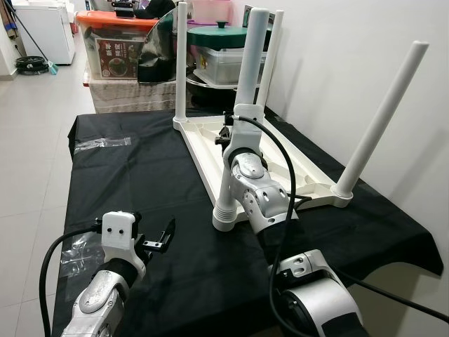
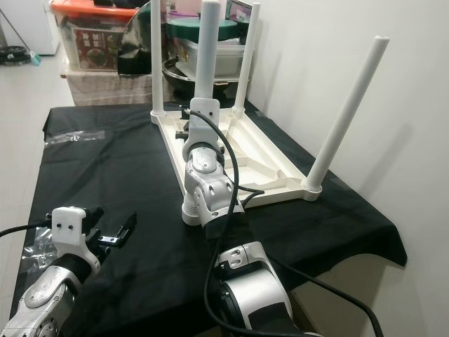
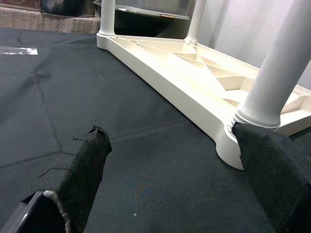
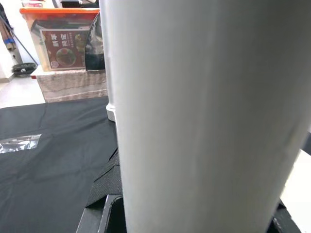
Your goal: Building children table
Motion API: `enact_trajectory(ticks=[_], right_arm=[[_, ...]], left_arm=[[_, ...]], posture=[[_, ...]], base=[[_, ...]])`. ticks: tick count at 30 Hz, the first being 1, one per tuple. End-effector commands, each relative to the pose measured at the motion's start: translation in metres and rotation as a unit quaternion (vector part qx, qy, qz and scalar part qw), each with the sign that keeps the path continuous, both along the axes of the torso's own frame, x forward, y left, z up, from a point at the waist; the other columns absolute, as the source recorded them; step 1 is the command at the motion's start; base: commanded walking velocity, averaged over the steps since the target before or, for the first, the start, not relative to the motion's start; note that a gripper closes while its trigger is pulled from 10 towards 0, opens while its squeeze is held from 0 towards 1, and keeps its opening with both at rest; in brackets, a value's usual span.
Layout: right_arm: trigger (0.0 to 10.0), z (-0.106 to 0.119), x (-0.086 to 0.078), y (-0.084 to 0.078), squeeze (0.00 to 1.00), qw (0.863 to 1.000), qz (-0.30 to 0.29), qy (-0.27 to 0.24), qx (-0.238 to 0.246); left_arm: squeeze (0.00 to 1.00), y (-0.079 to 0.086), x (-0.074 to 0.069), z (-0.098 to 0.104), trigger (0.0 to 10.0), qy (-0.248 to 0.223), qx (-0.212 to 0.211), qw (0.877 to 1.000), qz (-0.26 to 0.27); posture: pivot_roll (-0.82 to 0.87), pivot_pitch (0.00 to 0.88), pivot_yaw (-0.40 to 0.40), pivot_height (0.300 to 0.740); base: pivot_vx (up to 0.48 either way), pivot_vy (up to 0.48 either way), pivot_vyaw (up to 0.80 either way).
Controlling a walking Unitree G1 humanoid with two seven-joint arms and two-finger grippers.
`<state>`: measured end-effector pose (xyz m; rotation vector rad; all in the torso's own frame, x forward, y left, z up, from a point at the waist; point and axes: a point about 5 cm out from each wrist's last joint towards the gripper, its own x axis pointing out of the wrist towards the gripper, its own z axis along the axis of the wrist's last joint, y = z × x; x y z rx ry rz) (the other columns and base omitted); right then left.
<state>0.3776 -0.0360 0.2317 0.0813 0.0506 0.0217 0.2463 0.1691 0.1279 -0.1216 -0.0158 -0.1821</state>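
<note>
Table: I saw the white tabletop [image 1: 242, 144] lying upside down on the black cloth [image 1: 126, 189], all four legs pointing up.
Near leg: the leg [image 1: 242, 105] at the corner closest to me stood in its socket [image 1: 226, 217], tilted a little.
Right gripper: my right gripper [image 1: 228, 133] was at that leg partway up; in the right wrist view the leg [image 4: 204, 116] stood between the fingers (touching or not, I could not tell).
Left gripper: my left gripper [image 1: 156, 239] hovered low over the cloth, left of the near corner, fingers [image 3: 80, 174] spread and holding nothing.
Cloth: a clear plastic bag [image 1: 102, 143] lay near its far left edge.
Behind: storage boxes [image 1: 116, 42] and a green-lidded pot [image 1: 221, 31] stood past the table.
</note>
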Motion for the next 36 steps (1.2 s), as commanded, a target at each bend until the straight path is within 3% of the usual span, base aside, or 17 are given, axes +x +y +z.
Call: enact_trajectory(ticks=[1, 29, 30, 31, 32, 33, 34, 36], right_arm=[[10.0, -0.042, -0.008, 0.006, 0.0, 0.996, 0.002, 0.088, 0.014], [10.0, -0.035, -0.013, 0.004, 0.02, 0.997, 0.008, 0.07, 0.03], [10.0, -0.034, -0.013, 0.005, 0.18, 0.997, 0.009, 0.068, 0.031], [10.0, -0.034, -0.013, 0.005, 0.18, 0.997, 0.009, 0.068, 0.031], [10.0, -0.034, -0.013, 0.005, 0.66, 0.997, 0.01, 0.067, 0.032], [10.0, -0.033, -0.014, 0.005, 0.66, 0.997, 0.011, 0.064, 0.033], [10.0, -0.029, -0.014, 0.005, 1.0, 0.998, 0.013, 0.05, 0.03], [10.0, -0.023, -0.014, 0.004, 1.0, 0.999, 0.016, 0.035, 0.031]], left_arm=[[0.0, -0.001, 0.001, -0.001, 10.0, 0.0, 0.003, 1.0, -0.003], [0.0, 0.0, 0.002, -0.001, 10.0, 0.001, 0.006, 1.0, -0.009], [0.0, 0.0, 0.002, -0.001, 10.0, 0.001, 0.007, 1.0, -0.01], [0.0, 0.0, 0.002, -0.001, 10.0, 0.001, 0.007, 1.0, -0.01], [0.0, -0.001, 0.002, -0.001, 10.0, 0.001, 0.007, 1.0, -0.01], [0.0, -0.001, 0.003, -0.001, 10.0, 0.001, 0.007, 1.0, -0.01], [0.0, -0.001, 0.002, -0.001, 10.0, 0.001, 0.007, 1.0, -0.01], [0.0, -0.001, 0.002, -0.001, 10.0, 0.001, 0.006, 1.0, -0.01]], posture=[[0.06, 0.0, -0.106, 0.74], [0.06, 0.0, -0.095, 0.74], [0.06, 0.0, -0.095, 0.74], [0.06, 0.0, -0.095, 0.74], [0.06, 0.0, -0.095, 0.74], [0.05, 0.0, -0.095, 0.74], [0.05, 0.0, -0.095, 0.74], [0.05, 0.0, -0.095, 0.74]], base=[[0.0, 0.0, 0.0], [0.0, 0.0, 0.0], [0.0, 0.0, 0.0], [0.0, 0.0, 0.0], [0.0, 0.0, 0.0], [0.0, 0.0, 0.0], [0.0, 0.0, 0.0], [0.0, 0.0, 0.0]])
